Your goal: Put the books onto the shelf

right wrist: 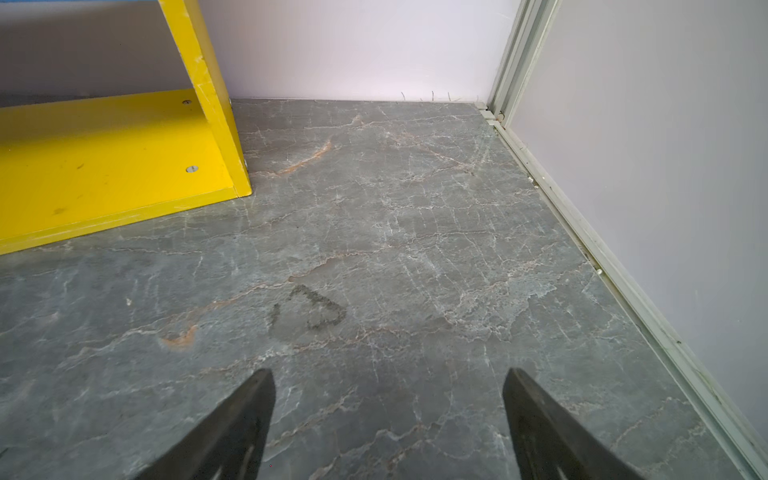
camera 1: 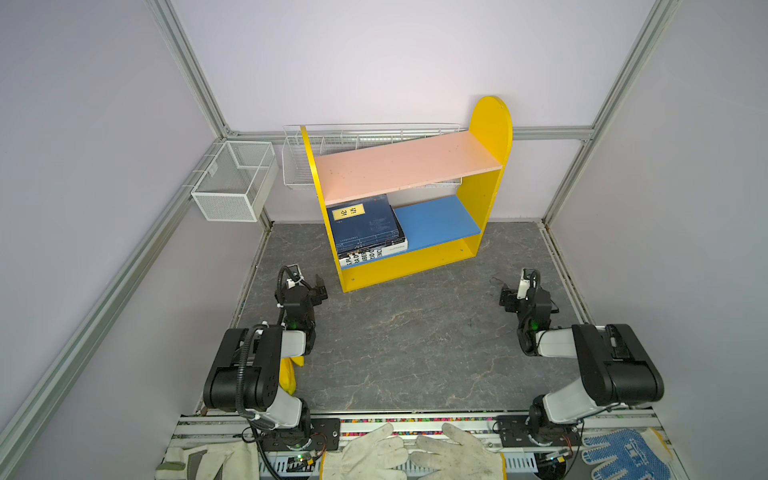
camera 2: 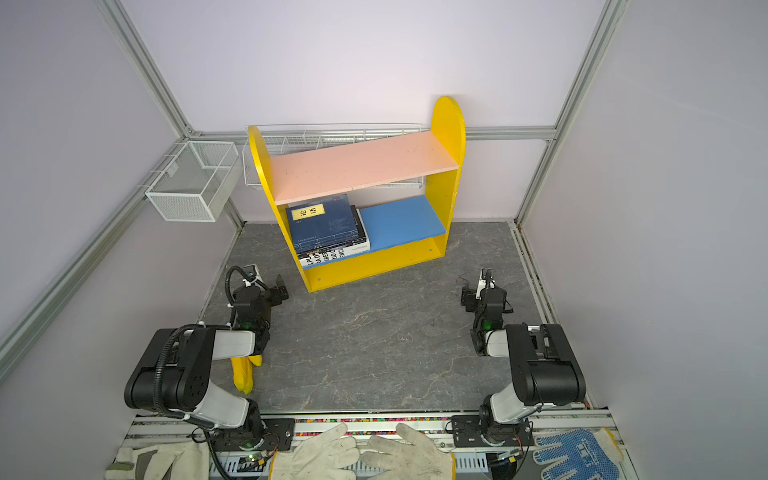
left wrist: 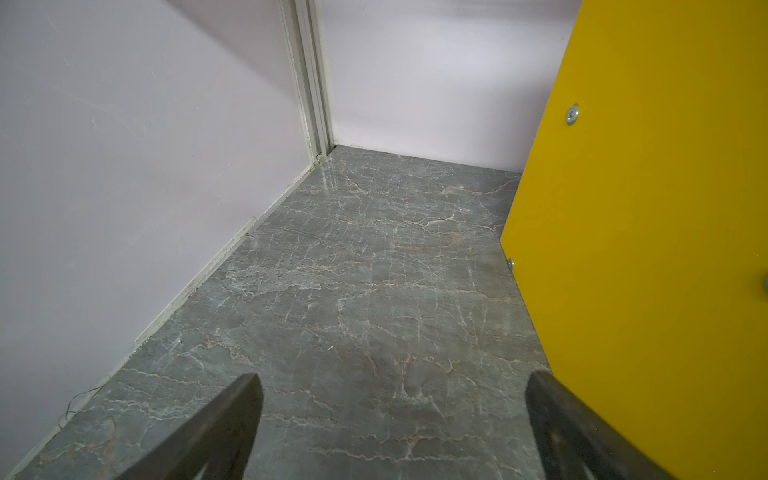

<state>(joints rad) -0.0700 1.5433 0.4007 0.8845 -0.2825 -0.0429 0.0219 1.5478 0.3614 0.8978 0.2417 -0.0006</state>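
The books (camera 1: pixel 365 226) lie stacked flat at the left end of the blue board (camera 1: pixel 436 222) of the shelf (camera 1: pixel 484 187); none shows on the worktop (camera 1: pixel 415 340). The left end effector (left wrist: pixel 390 382) and the right end effector (right wrist: pixel 388 380) hover over it, jaws wide, empty. Books look stiff, fairly heavy, smooth-covered: I'd pinch one across a protruding edge, near the spine.
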